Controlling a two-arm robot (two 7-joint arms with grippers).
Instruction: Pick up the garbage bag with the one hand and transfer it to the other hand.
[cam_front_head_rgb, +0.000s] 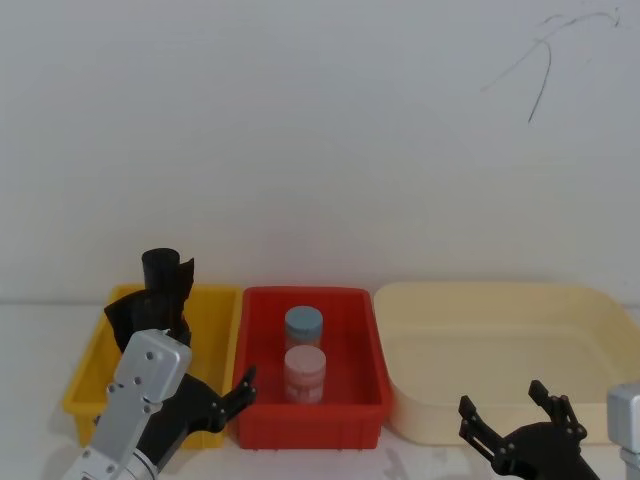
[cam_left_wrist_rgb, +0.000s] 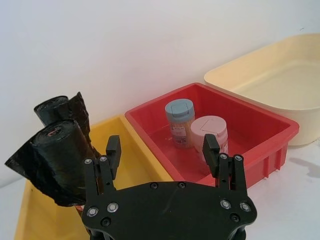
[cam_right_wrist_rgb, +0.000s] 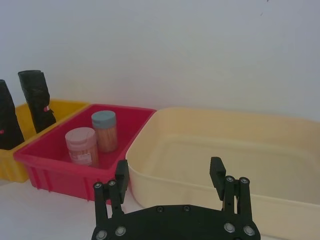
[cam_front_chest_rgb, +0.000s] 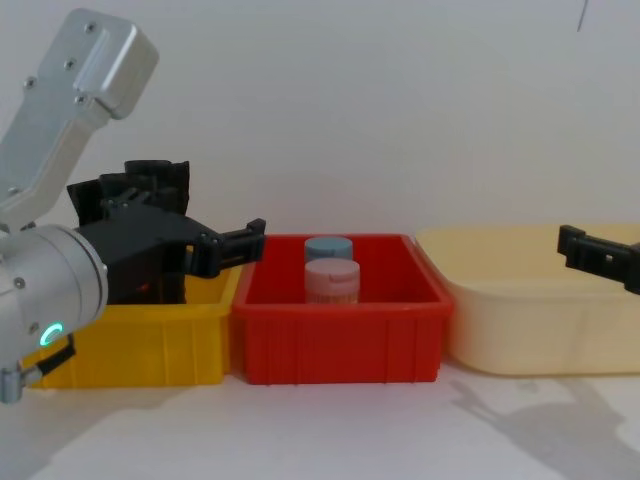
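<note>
Nearest, at the left, the left gripper (cam_left_wrist_rgb: 162, 155) hangs low over the near edge of the yellow bin (cam_front_chest_rgb: 150, 345), where that bin meets the red bin (cam_front_chest_rgb: 340, 345). Its fingers are spread wide and hold nothing. Nearest, at the right, the right gripper (cam_right_wrist_rgb: 169, 172) hovers before the cream bin (cam_front_chest_rgb: 520, 330), also wide open and empty.

Just beyond the left gripper, and to its left, the bag (cam_left_wrist_rgb: 59, 160) stands in the yellow bin. It is a thick black roll set on end, with its long axis near upright and leaning a little. A loose flap of plastic hangs off its left side. The gripper's left finger sits just beside the roll without touching it. A slim roll (cam_left_wrist_rgb: 55, 107) with a jagged top stands just behind the bag, close against it.

The coming grasp probably depends on this: the bag lies left of the open jaws, not between them. The left gripper would likely need to shift left and a little farther in to straddle the upright roll. The right gripper is well apart from the bag, with the red bin between them.
</note>
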